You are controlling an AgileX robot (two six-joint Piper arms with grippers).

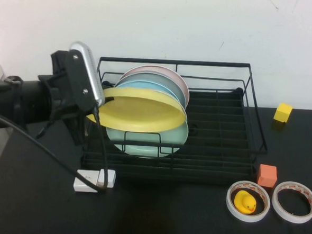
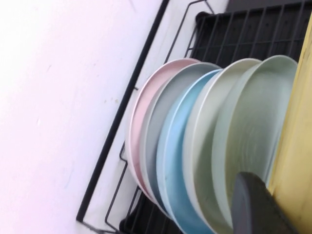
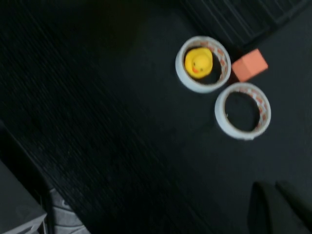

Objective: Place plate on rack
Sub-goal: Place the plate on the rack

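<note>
Yellow and smooth, the plate is held by its left rim in the left end effector at centre-left of the high view, tilted above the black wire rack; it is judged stiff, light and slippery, best pinched at the rim. In the left wrist view, glossy upright plates are seen beside it. In the right wrist view, the right end effector hangs at lower right above the matte tabletop; it is shut and empty.

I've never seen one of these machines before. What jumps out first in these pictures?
The big yellow plate grabs the eye: the left gripper holds it by its edge, tilted, over the left part of the black wire rack, right in front of a row of pastel plates standing on edge. Next comes a little yellow rubber duck sitting inside a tape ring at the table's near right. The right gripper hangs above that corner.
</note>
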